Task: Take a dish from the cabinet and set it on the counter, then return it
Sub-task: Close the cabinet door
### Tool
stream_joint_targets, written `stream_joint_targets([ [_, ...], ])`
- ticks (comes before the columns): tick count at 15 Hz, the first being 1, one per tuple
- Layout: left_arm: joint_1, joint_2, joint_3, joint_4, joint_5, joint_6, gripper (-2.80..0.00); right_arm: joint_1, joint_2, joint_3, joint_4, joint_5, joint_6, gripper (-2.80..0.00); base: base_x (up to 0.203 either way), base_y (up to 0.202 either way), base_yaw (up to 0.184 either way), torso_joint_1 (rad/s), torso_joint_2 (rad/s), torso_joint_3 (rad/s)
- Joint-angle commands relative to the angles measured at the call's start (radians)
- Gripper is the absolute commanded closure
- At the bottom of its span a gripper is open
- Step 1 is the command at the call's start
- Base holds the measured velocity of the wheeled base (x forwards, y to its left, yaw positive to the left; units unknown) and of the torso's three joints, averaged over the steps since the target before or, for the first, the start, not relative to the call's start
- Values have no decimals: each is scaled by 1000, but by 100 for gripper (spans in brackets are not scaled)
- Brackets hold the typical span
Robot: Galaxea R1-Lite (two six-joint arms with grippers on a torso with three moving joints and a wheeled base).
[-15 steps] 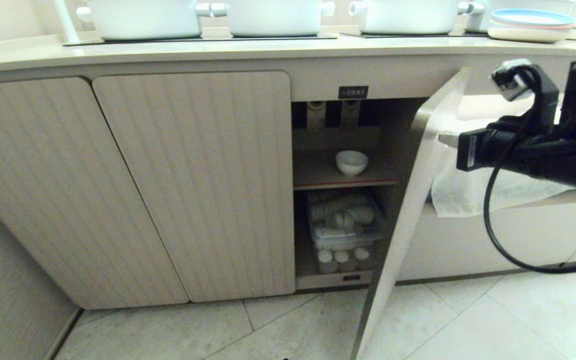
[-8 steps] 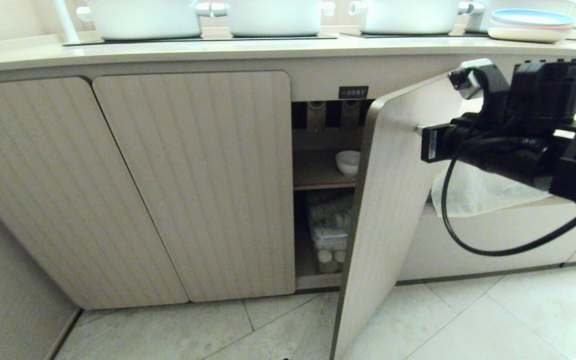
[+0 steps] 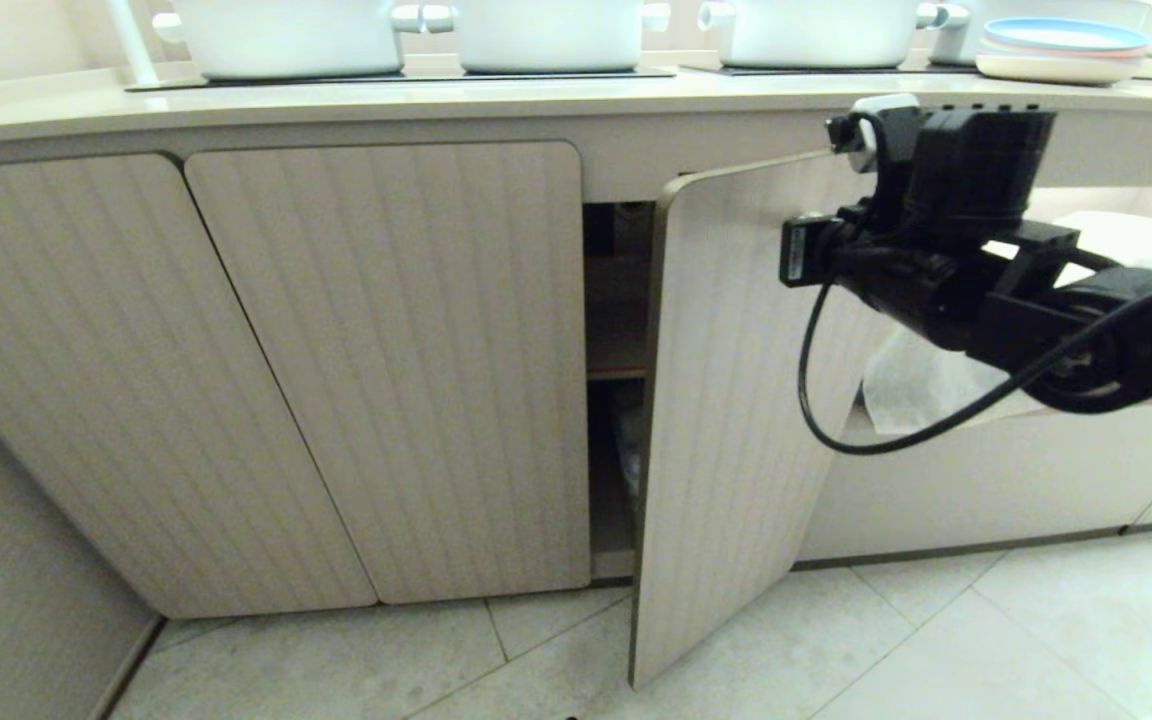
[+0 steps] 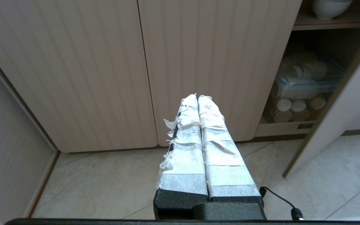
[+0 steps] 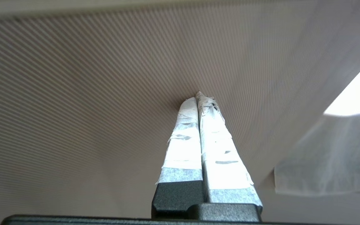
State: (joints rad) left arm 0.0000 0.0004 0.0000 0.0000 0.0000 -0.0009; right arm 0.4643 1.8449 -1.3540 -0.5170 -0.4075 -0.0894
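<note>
Door (image 3: pixel 726 420) swinging nearly closed on cabinet (image 3: pixel 386 370), right gripper (image 5: pixel 200 97) pressing it, fingers together. Bowl (image 4: pixel 328 7) sitting on cabinet's upper shelf, tub (image 4: pixel 305 84) of cups below. Left gripper (image 4: pixel 197 99) idling closed.

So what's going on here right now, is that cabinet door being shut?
Yes. The right gripper, fingers together, presses its tips against the fluted face of the cabinet door, which stands only partly ajar. The dish sits on the upper shelf inside the cabinet; the head view no longer shows it. The left gripper is held shut in front of the cabinet, idle. White pots stand on the counter.
</note>
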Motion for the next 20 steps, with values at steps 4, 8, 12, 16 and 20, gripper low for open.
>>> stream_joint_targets([
  [4, 0, 0, 0, 0, 0, -1, 0, 43, 91, -27, -140, -79, -9, 0, 0, 0, 0, 0, 0, 0],
  [8, 0, 0, 0, 0, 0, -1, 0, 43, 159, -75, -231, -96, -13, 0, 0, 0, 0, 0, 0, 0],
  [12, 0, 0, 0, 0, 0, 1, 0, 43, 218, -108, -399, -99, -85, 0, 0, 0, 0, 0, 0, 0],
  [16, 0, 0, 0, 0, 0, 0, 0, 41, 221, -101, -477, -97, -130, 0, 0, 0, 0, 0, 0, 0],
  [20, 0, 0, 0, 0, 1, 0, 0, 40, 191, -80, -481, -96, -135, 0, 0, 0, 0, 0, 0, 0],
])
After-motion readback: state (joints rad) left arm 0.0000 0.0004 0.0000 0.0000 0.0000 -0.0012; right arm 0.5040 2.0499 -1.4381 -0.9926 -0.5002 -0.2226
